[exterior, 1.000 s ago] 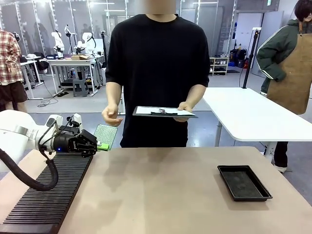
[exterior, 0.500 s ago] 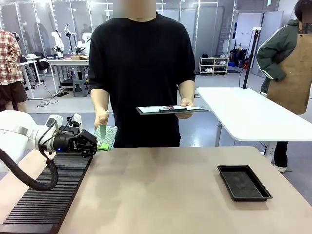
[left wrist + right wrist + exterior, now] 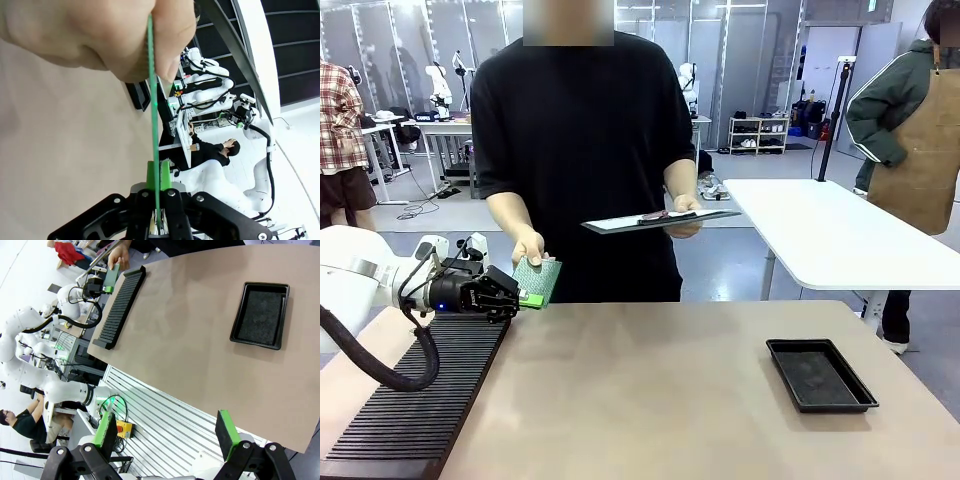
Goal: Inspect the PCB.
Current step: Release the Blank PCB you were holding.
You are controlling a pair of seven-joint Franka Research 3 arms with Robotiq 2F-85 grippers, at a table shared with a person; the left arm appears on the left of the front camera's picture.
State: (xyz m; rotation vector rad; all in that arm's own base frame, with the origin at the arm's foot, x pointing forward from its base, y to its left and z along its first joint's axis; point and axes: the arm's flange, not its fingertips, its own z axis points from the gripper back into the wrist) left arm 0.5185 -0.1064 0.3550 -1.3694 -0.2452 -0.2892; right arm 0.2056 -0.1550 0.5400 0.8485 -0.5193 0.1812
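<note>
Left fingers (image 3: 530, 299) clamp thin green rectangular PCB (image 3: 538, 279); person's hand (image 3: 527, 246) pinches its top; I avoid tugging. Right fingers (image 3: 106, 434) released.

Left tool (image 3: 532, 298) tight, right tool (image 3: 166, 434) wide.

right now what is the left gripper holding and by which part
The left gripper is shut on the PCB, pinching its lower edge nearest the arm; the person's hand grips the opposite upper end. The right gripper is open and empty.

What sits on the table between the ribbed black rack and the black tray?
Nothing: bare tan tabletop runs between the rack and the tray, as the front view shows.
</note>
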